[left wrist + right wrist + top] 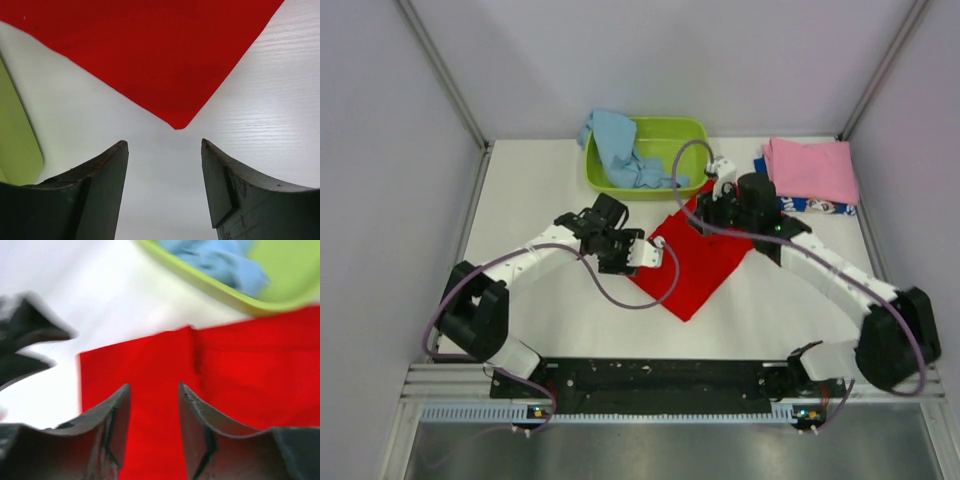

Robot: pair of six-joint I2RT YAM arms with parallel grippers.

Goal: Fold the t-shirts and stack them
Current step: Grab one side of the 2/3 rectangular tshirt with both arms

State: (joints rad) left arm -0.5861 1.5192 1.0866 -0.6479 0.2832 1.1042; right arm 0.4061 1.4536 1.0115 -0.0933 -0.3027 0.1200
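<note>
A bright red t-shirt (pixel 692 262) lies folded flat in the middle of the table. My left gripper (pixel 655 250) is open and empty at its left corner; in the left wrist view the red shirt (pixel 155 55) has its corner just beyond the gripper (pixel 165 145). My right gripper (pixel 710 210) is open over the shirt's far edge, with red cloth (pixel 150 370) showing beneath the gripper (pixel 155 387). A light blue t-shirt (pixel 618 150) hangs out of the basin. A folded pink t-shirt (pixel 810 168) lies on a dark blue printed one (pixel 817 206) at the back right.
The lime green basin (pixel 665 130) stands at the back centre, just beyond the red shirt; its rim shows in the right wrist view (pixel 210 290) and its wall in the left wrist view (pixel 17 145). Frame posts rise at both back corners.
</note>
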